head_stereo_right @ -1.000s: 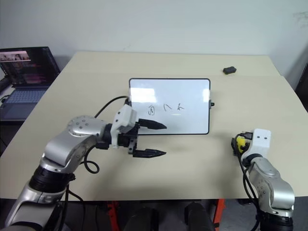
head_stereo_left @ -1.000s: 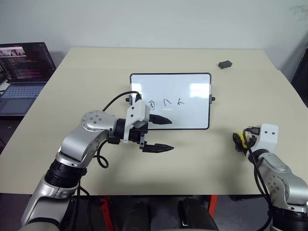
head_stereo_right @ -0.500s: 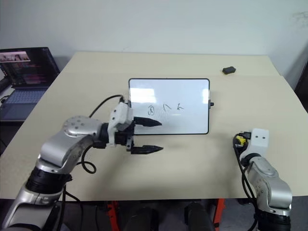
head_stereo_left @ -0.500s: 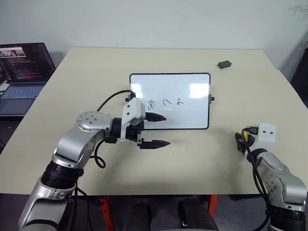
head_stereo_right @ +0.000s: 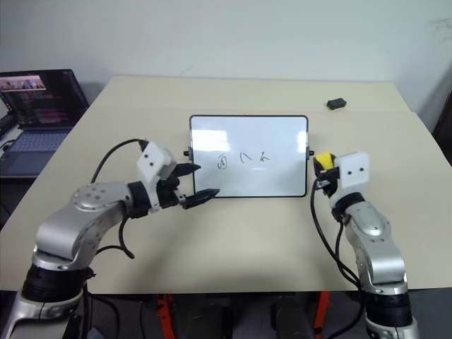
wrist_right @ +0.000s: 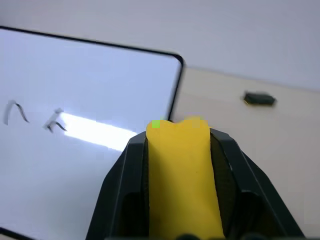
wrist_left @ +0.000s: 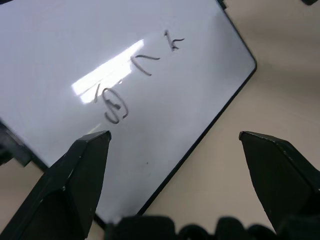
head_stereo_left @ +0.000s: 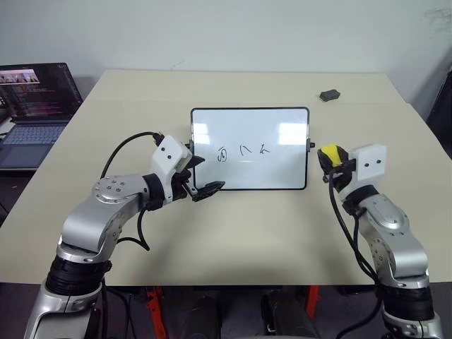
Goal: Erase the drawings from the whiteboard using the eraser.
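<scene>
The whiteboard stands in the middle of the table, with the drawings, three small black scribbles in a row, left of its centre. My right gripper is shut on the yellow eraser and holds it above the table just beside the board's right edge. In the right wrist view the eraser sits between the two black fingers, and the board stands beyond. My left gripper is open in front of the board's lower left corner. Its wrist view looks onto the drawings.
A small dark grey object lies at the far right of the table. An open laptop stands on a lower surface off the table's left side. Bare tabletop spreads in front of the board.
My right gripper has shut on the eraser, lifted it off the table and carried it left to the board's right edge. My left gripper has drawn back to the left and turned.
</scene>
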`<state>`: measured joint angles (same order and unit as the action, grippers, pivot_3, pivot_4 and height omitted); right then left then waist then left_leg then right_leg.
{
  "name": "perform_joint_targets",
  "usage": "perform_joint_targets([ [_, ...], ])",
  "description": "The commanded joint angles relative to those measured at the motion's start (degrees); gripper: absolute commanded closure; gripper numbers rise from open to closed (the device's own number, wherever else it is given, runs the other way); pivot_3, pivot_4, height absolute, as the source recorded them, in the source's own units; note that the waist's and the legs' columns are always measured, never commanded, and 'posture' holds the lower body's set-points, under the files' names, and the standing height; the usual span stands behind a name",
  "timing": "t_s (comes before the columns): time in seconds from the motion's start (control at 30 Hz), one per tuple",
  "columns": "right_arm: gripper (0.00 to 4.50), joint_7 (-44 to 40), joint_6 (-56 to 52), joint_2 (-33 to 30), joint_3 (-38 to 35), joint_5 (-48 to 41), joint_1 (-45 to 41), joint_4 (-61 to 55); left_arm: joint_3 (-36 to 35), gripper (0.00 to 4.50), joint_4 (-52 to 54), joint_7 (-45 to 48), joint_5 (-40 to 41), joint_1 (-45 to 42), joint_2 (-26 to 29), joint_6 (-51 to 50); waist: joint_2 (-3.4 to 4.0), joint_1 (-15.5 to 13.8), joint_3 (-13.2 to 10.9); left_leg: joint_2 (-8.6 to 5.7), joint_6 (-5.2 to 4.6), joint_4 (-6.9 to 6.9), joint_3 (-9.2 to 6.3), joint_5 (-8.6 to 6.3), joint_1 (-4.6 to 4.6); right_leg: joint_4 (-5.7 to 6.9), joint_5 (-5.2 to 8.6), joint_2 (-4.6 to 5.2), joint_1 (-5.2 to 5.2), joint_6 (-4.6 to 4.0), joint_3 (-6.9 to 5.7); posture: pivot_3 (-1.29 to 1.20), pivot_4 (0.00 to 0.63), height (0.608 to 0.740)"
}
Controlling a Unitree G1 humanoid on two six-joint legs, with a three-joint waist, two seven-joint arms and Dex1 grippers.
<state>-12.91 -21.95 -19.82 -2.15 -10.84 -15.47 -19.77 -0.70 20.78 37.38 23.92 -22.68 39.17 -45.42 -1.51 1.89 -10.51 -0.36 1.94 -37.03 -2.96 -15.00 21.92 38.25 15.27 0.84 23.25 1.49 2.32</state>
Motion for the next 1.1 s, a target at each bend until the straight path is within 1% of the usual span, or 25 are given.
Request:
perform_joint_targets([
  [0.03,3.24,-3.61,4.64,1.28,6.18,2.69,-6.46,1.34,-4.90,0.00,2.23,-4.78,-1.20,1.15,0.78,-2.76,0.00,0.34,0.00,0.01,0.00,0.00,0.01,0.00,-0.01,0.01,0.00,0.00,0.00,0.00,0.01,0.00,0.150,0.740],
  [0.17,3.24,-6.86,4.80,3.32,15.67,8.40,-15.08,6.10,-6.35,0.00,2.56,-7.20,-2.82,4.03,2.92,-5.29,-0.01,0.49,0.00,-0.03,0.01,-0.01,-0.03,0.00,-0.08,0.32,0.00,0.06,0.07,-0.01,-0.01,0.00,0.150,0.740],
  [0.27,3.24,-7.41,5.51,5.86,19.33,11.08,-19.70,10.48,-6.41,0.00,1.83,-7.41,-3.34,4.23,3.90,-5.40,-0.03,0.25,0.01,-0.02,0.02,-0.02,-0.07,0.00,-0.08,0.40,0.00,0.07,0.12,-0.03,-0.06,0.00,0.150,0.740],
  [0.37,3.24,-7.45,6.93,9.61,22.93,14.61,-25.76,18.65,-5.44,0.00,0.68,-5.96,-4.00,4.11,5.66,-4.86,-0.04,-0.01,0.02,-0.07,0.04,-0.06,-0.09,0.02,-0.07,0.47,0.00,0.12,0.12,-0.04,-0.09,0.00,0.150,0.740],
  [0.47,3.24,-6.80,9.13,11.96,24.21,17.53,-31.17,26.80,-4.89,0.00,-1.36,-4.66,-4.91,3.68,6.89,-2.58,-0.04,-0.03,0.02,-0.10,0.05,-0.10,-0.05,0.02,-0.09,0.51,0.00,0.16,0.12,-0.04,-0.08,0.00,0.150,0.740],
  [0.53,3.24,-6.21,11.02,13.35,24.17,18.87,-34.92,33.22,-4.75,0.00,-3.29,-3.25,-4.54,2.78,6.66,-1.11,-0.04,-0.11,0.02,-0.11,0.05,-0.09,-0.08,0.02,-0.07,0.49,0.00,0.17,0.13,-0.05,-0.11,0.00,0.150,0.740],
  [0.7,3.24,-3.66,16.28,15.58,22.40,20.41,-40.68,46.87,-3.98,0.00,-6.24,2.08,-2.19,0.95,5.92,1.21,-0.05,-0.02,0.02,-0.11,0.05,-0.05,-0.05,0.02,-0.03,0.50,-0.01,0.19,0.21,-0.06,-0.11,0.00,0.150,0.740],
  [0.8,3.24,-2.98,19.65,15.83,22.08,21.39,-41.95,54.20,-3.14,0.00,-7.11,4.97,-2.23,0.34,6.55,2.46,-0.06,0.10,0.03,-0.10,0.05,-0.03,0.01,0.02,-0.01,0.52,-0.01,0.19,0.26,-0.07,-0.06,0.00,0.150,0.740],
  [0.9,3.24,-4.13,21.19,15.57,23.25,22.74,-41.01,58.30,-2.70,0.00,-8.20,6.46,-2.93,-0.24,7.12,3.38,-0.05,0.21,0.02,-0.10,0.05,-0.02,0.02,0.02,-0.01,0.51,-0.01,0.19,0.27,-0.07,-0.05,0.00,0.150,0.740],
  [1.0,3.24,-7.55,22.03,14.63,25.81,24.80,-38.41,59.02,-2.56,0.00,-8.70,7.21,-3.23,-0.50,7.35,3.87,-0.09,0.54,0.05,-0.10,0.05,-0.03,0.02,0.02,-0.03,0.58,0.00,0.19,0.28,-0.07,-0.03,0.00,0.150,0.740],
  [1.1,3.24,-12.80,21.31,12.69,29.63,27.65,-34.89,55.96,-2.70,0.00,-8.83,7.46,-3.33,-0.36,7.26,4.00,-0.12,0.72,0.07,-0.10,0.04,-0.06,0.02,0.02,-0.10,0.66,0.00,0.19,0.23,-0.07,-0.03,0.00,0.150,0.740],
])
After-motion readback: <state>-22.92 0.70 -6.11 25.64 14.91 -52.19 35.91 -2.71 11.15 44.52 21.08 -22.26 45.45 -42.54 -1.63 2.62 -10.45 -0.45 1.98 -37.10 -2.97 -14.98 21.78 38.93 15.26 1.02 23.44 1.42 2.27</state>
